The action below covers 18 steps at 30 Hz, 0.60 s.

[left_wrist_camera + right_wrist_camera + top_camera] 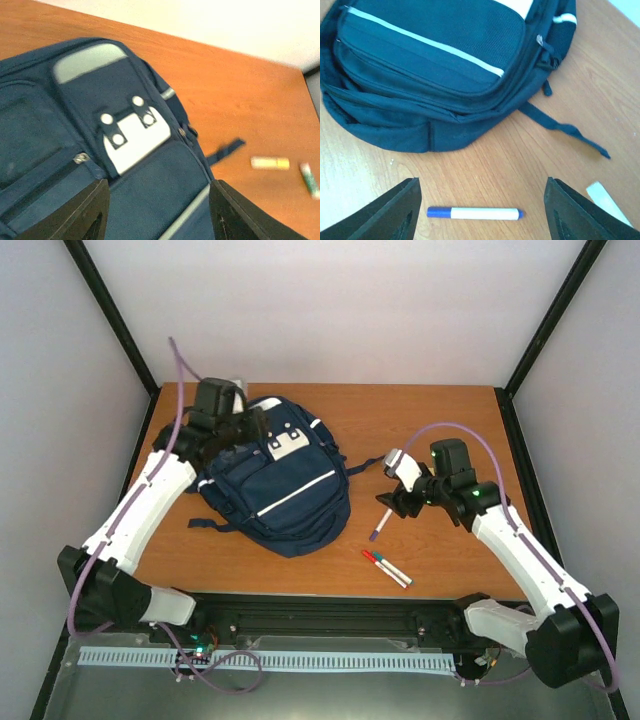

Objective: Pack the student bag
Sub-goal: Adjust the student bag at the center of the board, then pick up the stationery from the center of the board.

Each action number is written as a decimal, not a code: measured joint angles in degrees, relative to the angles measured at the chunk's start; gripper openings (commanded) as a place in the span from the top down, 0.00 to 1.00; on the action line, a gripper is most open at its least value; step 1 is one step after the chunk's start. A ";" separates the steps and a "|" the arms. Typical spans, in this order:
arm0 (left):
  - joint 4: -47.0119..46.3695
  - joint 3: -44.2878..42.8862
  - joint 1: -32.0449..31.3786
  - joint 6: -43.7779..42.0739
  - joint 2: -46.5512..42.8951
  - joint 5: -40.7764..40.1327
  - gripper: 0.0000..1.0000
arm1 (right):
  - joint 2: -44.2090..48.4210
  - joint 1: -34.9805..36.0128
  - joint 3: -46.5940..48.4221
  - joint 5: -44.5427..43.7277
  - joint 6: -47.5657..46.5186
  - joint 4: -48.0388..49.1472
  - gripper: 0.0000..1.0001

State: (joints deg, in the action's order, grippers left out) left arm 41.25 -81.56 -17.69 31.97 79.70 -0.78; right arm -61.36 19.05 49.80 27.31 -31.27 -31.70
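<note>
My navy backpack lies flat on the left half of the table before me, front side up. Thin white stripes cross its pockets, a white patch sits near its far end, and one dark strap trails off to the right.

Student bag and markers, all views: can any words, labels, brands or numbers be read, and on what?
None can be read.
student bag: white front patch bears no letters; top label looks blank, but is blurred.
markers: print, if any, too small to read.
</note>
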 measured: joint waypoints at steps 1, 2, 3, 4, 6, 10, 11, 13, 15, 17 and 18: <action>-0.37 -0.17 -2.38 -2.19 -0.44 0.26 0.43 | -1.22 -0.02 0.96 -1.11 -0.22 -0.92 0.34; -0.42 -0.02 -4.26 -4.02 -0.66 0.39 0.43 | -2.36 -0.07 1.49 -2.82 -0.63 -2.08 0.34; -0.44 0.46 -6.14 -6.14 -0.70 0.74 0.41 | -2.56 -0.09 1.49 -3.17 -0.76 -2.36 0.35; -0.42 1.33 -7.96 -8.11 -0.55 0.92 0.40 | -3.19 -0.15 1.49 -4.70 -1.01 -3.43 0.35; -0.02 3.26 -11.34 -11.43 0.20 0.35 0.39 | -4.70 -0.48 1.51 -7.23 -1.36 -5.70 0.35; 1.75 5.68 -21.79 -17.88 3.54 -3.80 0.38 | -7.32 -2.03 1.53 -11.23 -0.37 -8.22 0.34; 2.32 5.90 -24.81 -19.28 4.70 -5.38 0.39 | -7.41 -2.54 1.49 -11.82 0.37 -8.31 0.34; 3.19 6.21 -29.88 -21.75 7.15 -8.76 0.40 | -7.08 -4.52 1.36 -11.41 1.77 -7.56 0.34; 3.85 6.64 -33.05 -23.30 9.18 -11.91 0.41 | -6.58 -6.93 1.01 -10.91 2.32 -6.38 0.34; 4.42 6.97 -34.53 -24.24 11.23 -15.69 0.42 | -6.08 -8.39 0.26 -11.19 2.82 -5.11 0.33; 4.79 7.02 -34.62 -24.55 12.24 -17.57 0.42 | -5.68 -8.68 -0.44 -11.19 3.06 -4.42 0.33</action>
State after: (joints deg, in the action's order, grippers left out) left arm 46.04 -74.54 -52.31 7.42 91.94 -18.35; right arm -67.05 10.37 49.36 16.12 -28.21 -36.12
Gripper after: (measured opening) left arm 0.589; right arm 0.662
